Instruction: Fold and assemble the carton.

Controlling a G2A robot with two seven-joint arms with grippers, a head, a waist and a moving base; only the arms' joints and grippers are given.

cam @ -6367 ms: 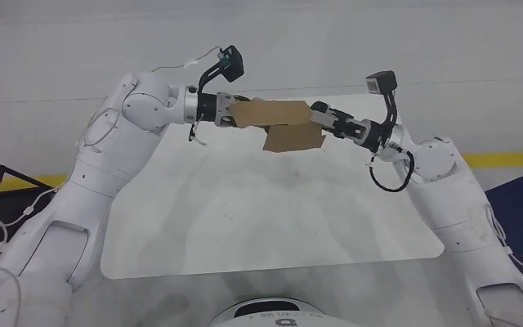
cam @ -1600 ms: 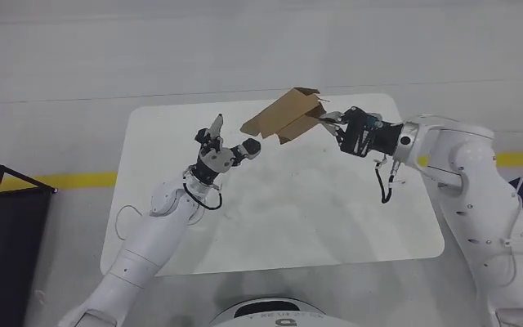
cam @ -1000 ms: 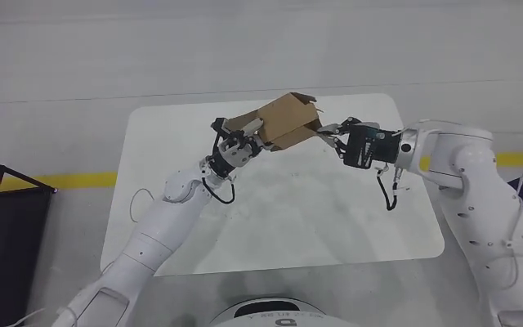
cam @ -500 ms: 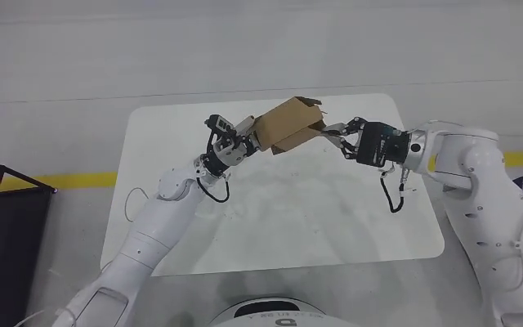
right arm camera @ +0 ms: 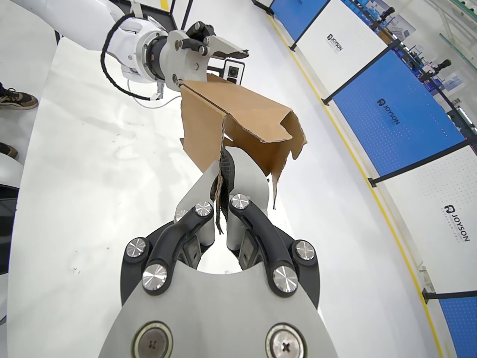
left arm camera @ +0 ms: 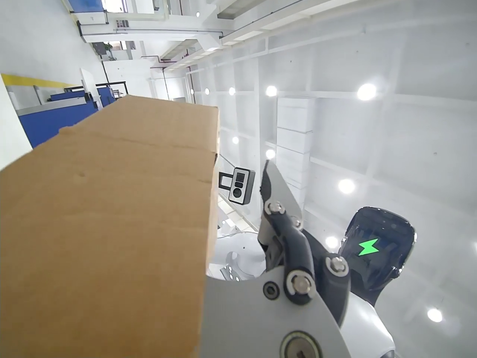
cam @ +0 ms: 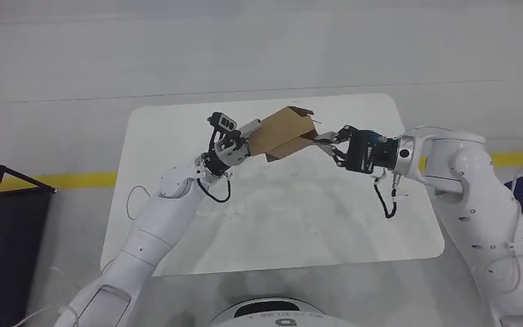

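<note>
My right gripper (right arm camera: 223,163) was clamped on the carton (right arm camera: 242,109); its two fingers were pressed together on a ragged cardboard edge at the box's near end, and a strip of that edge ran down into the gap behind the fingertips; beyond those jaws the brown carton stood opened into a rough tube, with a notched, unfolded flap hanging off the end closest to them.

My left gripper (cam: 248,139) was at the carton's other end, so the box spanned the space between my two pairs of jaws; it hung in the air, tilted, with the white table (cam: 286,237) well below both grippers and touching neither the box nor the fingers.

The left jaws were apart, not clamped; the one finger (left arm camera: 274,195) I could see stood off from the carton's flat side with open air between them; its partner was hidden behind the cardboard, so I could not tell whether it touched; from the right wrist the visible finger reached out over the top of the box, and the carton's end met that gripper close to the base of its fingers.
</note>
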